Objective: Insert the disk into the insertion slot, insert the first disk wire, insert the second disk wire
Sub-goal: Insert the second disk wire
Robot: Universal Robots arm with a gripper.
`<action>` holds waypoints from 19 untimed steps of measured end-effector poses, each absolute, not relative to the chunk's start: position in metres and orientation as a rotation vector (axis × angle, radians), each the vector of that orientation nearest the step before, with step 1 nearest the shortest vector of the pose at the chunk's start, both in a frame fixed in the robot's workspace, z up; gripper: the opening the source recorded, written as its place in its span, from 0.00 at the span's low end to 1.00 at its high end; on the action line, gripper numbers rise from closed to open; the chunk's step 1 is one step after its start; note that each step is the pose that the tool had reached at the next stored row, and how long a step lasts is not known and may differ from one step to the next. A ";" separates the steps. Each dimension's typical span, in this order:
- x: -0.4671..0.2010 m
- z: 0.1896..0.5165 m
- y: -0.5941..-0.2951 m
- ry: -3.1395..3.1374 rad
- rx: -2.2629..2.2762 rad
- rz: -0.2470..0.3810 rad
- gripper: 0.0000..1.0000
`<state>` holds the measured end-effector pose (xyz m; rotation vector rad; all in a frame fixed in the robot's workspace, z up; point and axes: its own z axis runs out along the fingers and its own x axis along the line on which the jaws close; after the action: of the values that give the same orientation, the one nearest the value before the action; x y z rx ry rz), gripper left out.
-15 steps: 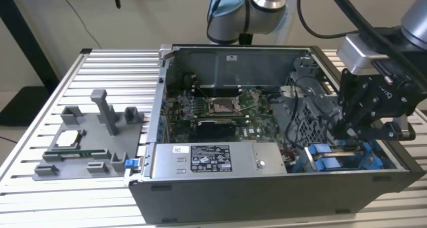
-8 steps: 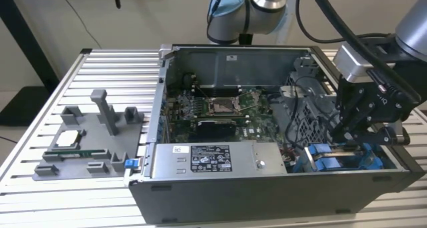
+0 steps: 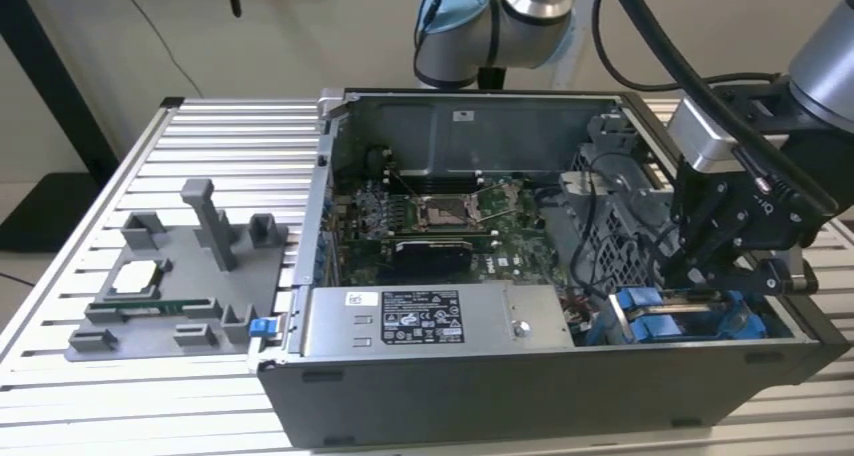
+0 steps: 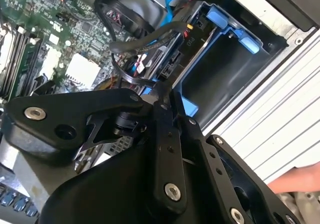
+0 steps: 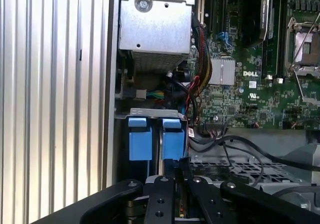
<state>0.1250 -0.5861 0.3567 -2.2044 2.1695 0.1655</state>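
Observation:
My black gripper [image 3: 694,268] hangs inside the open computer case, at the front corner on the exterior view's right, just above the insertion slot [image 3: 694,321] with its blue plastic fittings. In the second wrist view the disk [image 4: 174,58] sits in its blue carrier inside the slot, dark connector edge facing my gripper [image 4: 161,91]. The fingers stand close together and pinch a thin black disk wire [image 4: 127,77] that loops right beside that edge. In the first wrist view my gripper [image 5: 176,170] is directly over the two blue tabs [image 5: 140,139] of the slot.
A perforated grey cage [image 3: 621,226] with loose black cables stands next to the slot. The motherboard [image 3: 427,216] and the power supply [image 3: 427,321] fill the rest of the case. A grey parts fixture [image 3: 187,276] sits on the slatted table. A person's hand [image 4: 300,180] shows beside the case.

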 end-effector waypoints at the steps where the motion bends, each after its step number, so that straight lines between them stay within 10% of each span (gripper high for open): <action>1: 0.125 0.356 -0.586 2.169 -2.204 0.166 0.00; 19: 0.130 0.354 -0.586 2.169 -2.204 0.167 0.00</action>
<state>0.1301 -0.5860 0.3538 -2.2039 2.1687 0.1668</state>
